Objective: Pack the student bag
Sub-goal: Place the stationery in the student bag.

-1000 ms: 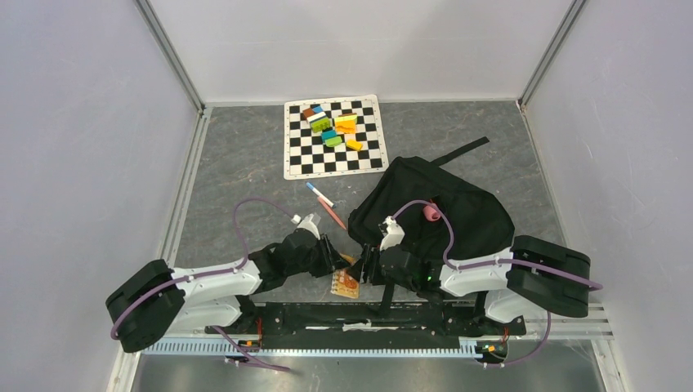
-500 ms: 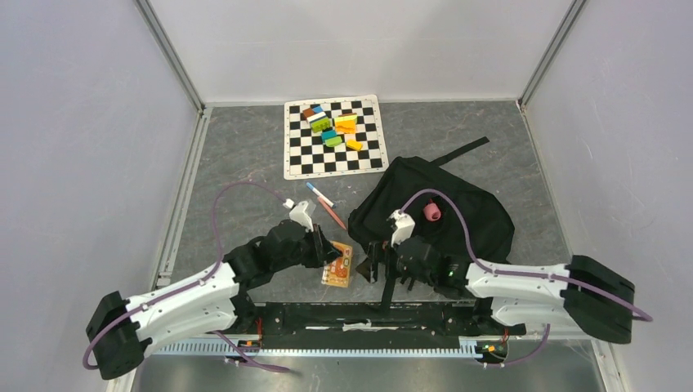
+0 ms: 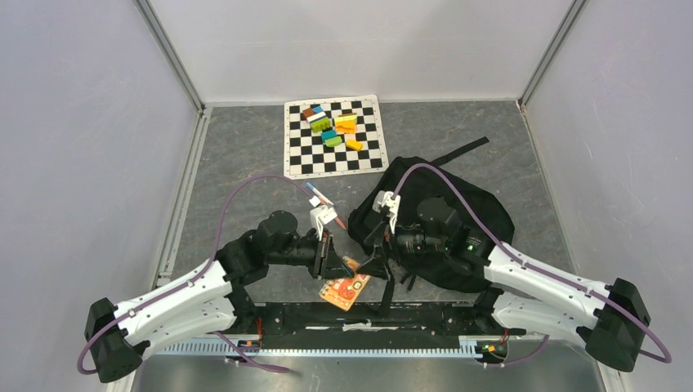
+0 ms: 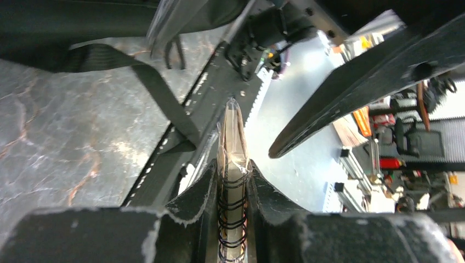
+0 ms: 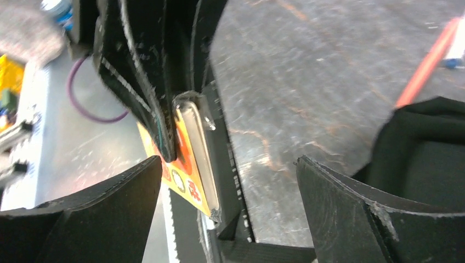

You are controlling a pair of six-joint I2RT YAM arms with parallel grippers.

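Orange spiral notebook [image 3: 347, 290] pinched edge-on in the left gripper [image 3: 333, 263], beside the student bag [image 3: 458, 216]; right gripper [image 3: 377, 260] spread wide alongside, probably to take it.

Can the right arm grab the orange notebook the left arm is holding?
Probably yes. The right gripper is wide open, and the orange notebook, pinched by the left gripper, sits just ahead of it with nothing in between. Only the left gripper itself crowds one end of the notebook.
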